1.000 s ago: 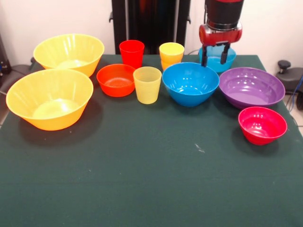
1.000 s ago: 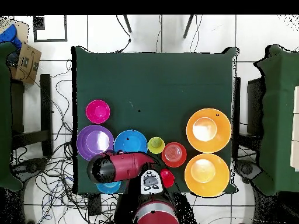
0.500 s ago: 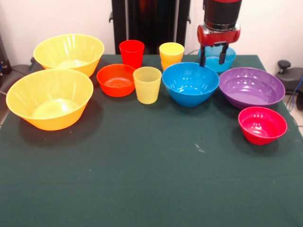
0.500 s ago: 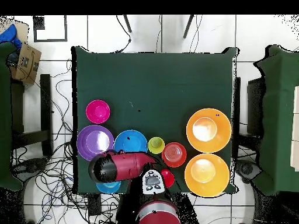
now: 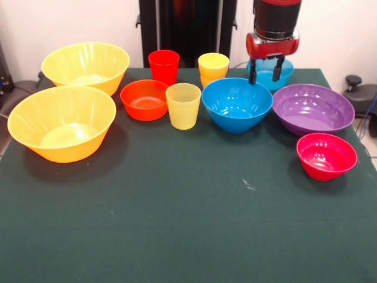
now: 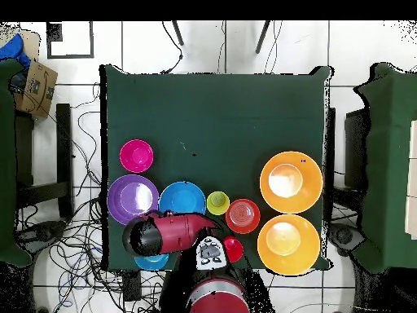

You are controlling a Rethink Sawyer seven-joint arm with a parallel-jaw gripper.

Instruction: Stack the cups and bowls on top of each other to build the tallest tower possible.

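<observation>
My gripper (image 5: pixel 264 72) hangs open and empty in front of the small light blue bowl (image 5: pixel 284 75) at the back right, its fingers (image 5: pixel 253 72) near the medium blue bowl's right rim. In front sits the medium blue bowl (image 5: pixel 237 104), with the purple bowl (image 5: pixel 313 108) and pink-red bowl (image 5: pixel 326 155) to its right. The two stacked orange-yellow cups (image 5: pixel 213 66), red cup (image 5: pixel 164 66), pale yellow cup (image 5: pixel 183 105) and orange-red bowl (image 5: pixel 144 99) stand mid-table. Two large yellow bowls (image 5: pixel 85 65) (image 5: pixel 62 122) sit at the left. In the overhead view the arm (image 6: pixel 167 231) hides the gripper and most of the light blue bowl (image 6: pixel 151 262).
All the pieces stand apart, upright and unstacked, except for the two stacked orange-yellow cups, along the robot's side of the green table (image 5: pixel 177 224). Chairs and cables surround the table (image 6: pixel 220 114) in the overhead view.
The gripper has shifted slightly near the medium blue bowl's rim. Nothing on the table has moved.
</observation>
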